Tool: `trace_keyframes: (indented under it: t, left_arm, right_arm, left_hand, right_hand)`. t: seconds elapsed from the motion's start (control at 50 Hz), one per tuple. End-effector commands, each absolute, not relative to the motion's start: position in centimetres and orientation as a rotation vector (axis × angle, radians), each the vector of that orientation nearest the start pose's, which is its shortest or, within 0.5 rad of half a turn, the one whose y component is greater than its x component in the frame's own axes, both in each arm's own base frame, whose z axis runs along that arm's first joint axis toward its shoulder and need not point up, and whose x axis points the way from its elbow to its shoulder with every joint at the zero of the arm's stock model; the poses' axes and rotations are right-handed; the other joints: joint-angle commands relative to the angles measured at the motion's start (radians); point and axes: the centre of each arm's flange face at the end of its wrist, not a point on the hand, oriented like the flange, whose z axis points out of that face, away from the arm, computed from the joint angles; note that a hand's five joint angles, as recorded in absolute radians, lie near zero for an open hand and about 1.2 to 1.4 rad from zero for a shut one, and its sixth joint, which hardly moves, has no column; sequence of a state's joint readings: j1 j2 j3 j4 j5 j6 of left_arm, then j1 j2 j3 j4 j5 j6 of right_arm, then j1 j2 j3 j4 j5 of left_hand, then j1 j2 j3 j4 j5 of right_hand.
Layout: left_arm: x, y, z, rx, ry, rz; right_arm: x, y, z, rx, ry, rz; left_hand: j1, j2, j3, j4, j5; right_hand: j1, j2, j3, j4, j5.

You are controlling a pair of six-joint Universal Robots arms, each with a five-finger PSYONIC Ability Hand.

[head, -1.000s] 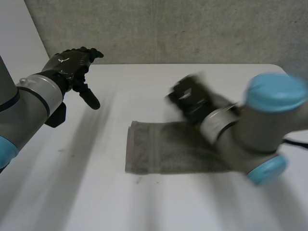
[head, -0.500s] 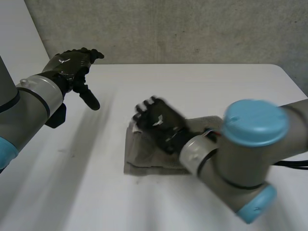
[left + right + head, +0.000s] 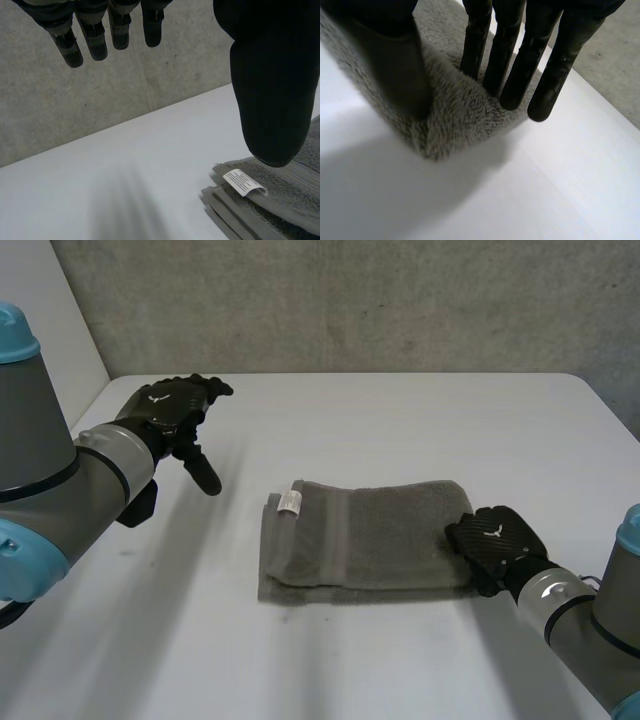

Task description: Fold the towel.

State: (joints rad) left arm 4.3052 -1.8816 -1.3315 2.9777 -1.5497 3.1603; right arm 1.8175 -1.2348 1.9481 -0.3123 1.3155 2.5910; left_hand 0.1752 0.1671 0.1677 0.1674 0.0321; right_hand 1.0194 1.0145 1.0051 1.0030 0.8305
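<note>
Right hand: the right hand [image 3: 492, 540] lay on the towel [image 3: 370, 535], at the corner nearest to its own arm. Its fingers [image 3: 517, 75] were straight and a little apart, with the tips down on the pile. The thumb was beside them on the same corner, and nothing was clamped as far as I could see.
Left hand: the left hand [image 3: 170, 410] hung in the air well apart from the towel, with fingers loose and spread, holding nothing.
Towel: it lay flat on the table [image 3: 420, 420], stretching away from the right hand's fingertips toward the left hand's side. The far end showed stacked layers and a white label [image 3: 290, 502] on top.
Done: judging from the layers, at least one fold was already made, and the edges did not quite line up.
Left to do: perhaps one more fold to halve it, or only a pressing of the corner; I could not tell which was wanted.
Right wrist view: it showed the fingers straight and the corner flat on the table. The head view saw only the back of this hand.
Left wrist view: it showed the label [image 3: 243, 182] and the layer edges just past the thumb's tip, and the hand empty.
Head view: it gave the whole outline of the towel and how far apart the hands were.
</note>
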Motion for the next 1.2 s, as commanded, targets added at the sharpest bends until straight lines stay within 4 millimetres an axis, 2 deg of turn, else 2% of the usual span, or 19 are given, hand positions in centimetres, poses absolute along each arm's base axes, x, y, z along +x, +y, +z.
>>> trace_keyframes:
  t: [0.02,0.22,0.26,0.3,0.32,0.36,0.42,0.46,0.52,0.58,0.6,0.62,0.7,0.74,0.76,0.8,0.9,1.02,1.2]
  left_arm:
    - [-26.3,-27.5,26.5,0.589,2.621,-2.081]
    - [-26.2,-27.5,27.3,0.577,2.598,-2.112]
    - [-26.2,-27.3,27.4,0.578,2.594,-2.119]
    - [-26.2,-27.3,27.6,0.577,2.591,-2.123]
    - [-26.1,-27.3,27.6,0.577,2.591,-2.123]
    - [-26.1,-27.3,27.6,0.575,2.592,-2.124]
    - [-26.1,-27.2,27.6,0.575,2.592,-2.124]
    - [-26.1,-27.2,27.7,0.575,2.590,-2.128]
    - [-26.1,-27.1,27.9,0.572,2.585,-2.137]
    - [-26.1,-27.1,27.9,0.569,2.590,-2.139]
    - [-26.1,-27.0,27.9,0.568,2.594,-2.138]
    - [-26.2,-27.0,27.8,0.569,2.602,-2.133]
    - [-26.5,-26.7,27.3,0.584,2.621,-2.116]
    - [-26.9,-26.4,27.0,0.598,2.637,-2.107]
    - [-27.2,-26.0,26.7,0.615,2.647,-2.104]
    - [-27.7,-25.8,26.3,0.627,2.662,-2.107]
    - [-29.5,-24.9,24.7,0.647,2.708,-2.156]
    - [-32.6,-23.4,21.0,0.700,2.814,-2.159]
    - [-34.2,-23.5,14.9,0.722,2.930,-1.969]
  right_arm:
    - [21.7,-25.8,13.2,-1.217,2.252,-1.835]
    - [23.7,-27.2,16.3,-1.434,2.090,-2.057]
    - [25.9,-25.9,17.2,-1.527,1.955,-2.092]
    - [31.2,-22.2,18.7,-1.689,1.638,-2.130]
    - [31.2,-22.2,18.7,-1.689,1.637,-2.130]
    - [35.0,-19.0,18.2,-1.806,1.445,-2.086]
    - [36.3,-17.5,17.4,-1.872,1.374,-2.050]
    - [37.9,-14.3,14.8,-2.043,1.239,-1.934]
    - [38.4,-12.3,12.6,-2.195,1.136,-1.854]
    - [38.3,-12.4,12.4,-2.223,1.132,-1.864]
    - [38.2,-12.6,12.8,-2.209,1.148,-1.877]
    - [38.0,-12.8,13.4,-2.170,1.188,-1.890]
    - [37.5,-14.2,15.3,-1.991,1.321,-1.931]
    - [36.2,-16.4,17.7,-1.666,1.491,-1.950]
    - [36.2,-16.4,17.8,-1.664,1.492,-1.950]
    - [34.8,-17.6,21.6,-1.328,1.569,-1.959]
    - [32.5,-20.2,24.3,-0.941,1.668,-1.899]
    - [30.5,-22.6,23.8,-0.797,1.804,-1.830]
    - [30.3,-25.3,17.1,-0.869,2.099,-1.594]
  left_hand:
    - [0.000,0.008,0.008,0.008,-0.031]
    - [0.003,0.011,0.011,0.011,-0.028]
    - [0.003,0.011,0.011,0.011,-0.028]
    - [0.003,0.011,0.011,0.011,-0.028]
    - [0.003,0.011,0.011,0.011,-0.028]
    - [0.003,0.011,0.011,0.011,-0.028]
    - [0.000,0.008,0.008,0.008,-0.031]
    - [0.003,0.011,0.011,0.011,-0.028]
    - [0.000,0.008,0.008,0.008,-0.031]
    - [0.000,0.008,0.008,0.008,-0.031]
    - [0.000,0.008,0.008,0.008,-0.031]
    - [0.000,0.008,0.008,0.008,-0.031]
    - [0.000,0.008,0.008,0.008,-0.031]
    - [0.000,0.008,0.008,0.008,-0.031]
    - [0.000,0.008,0.008,0.008,-0.031]
    - [0.000,0.008,0.008,0.008,-0.031]
    - [0.003,0.011,0.011,0.011,-0.028]
    - [0.012,0.020,0.019,0.020,-0.020]
    - [0.021,0.029,0.028,0.029,-0.011]
  right_hand:
    - [0.377,0.382,0.391,0.393,0.391]
    - [0.377,0.382,0.391,0.393,0.391]
    - [0.377,0.382,0.391,0.393,0.391]
    - [0.377,0.382,0.391,0.393,0.391]
    - [0.377,0.382,0.391,0.393,0.391]
    - [0.377,0.382,0.391,0.393,0.391]
    - [0.377,0.382,0.391,0.393,0.391]
    - [0.377,0.382,0.391,0.393,0.391]
    - [0.377,0.382,0.391,0.393,0.391]
    - [0.377,0.382,0.391,0.393,0.391]
    - [-0.023,-0.018,-0.009,-0.007,-0.009]
    - [-0.818,-0.813,-0.803,-0.801,-0.803]
    - [-0.845,-0.840,-0.831,-0.828,-0.831]
    - [-0.845,-0.840,-0.831,-0.828,-0.831]
    - [-0.845,-0.840,-0.831,-0.828,-0.831]
    - [-0.845,-0.840,-0.831,-0.828,-0.831]
    - [-0.845,-0.840,-0.831,-0.828,-0.831]
    - [-0.845,-0.840,-0.831,-0.828,-0.831]
    - [-0.845,-0.840,-0.831,-0.828,-0.831]
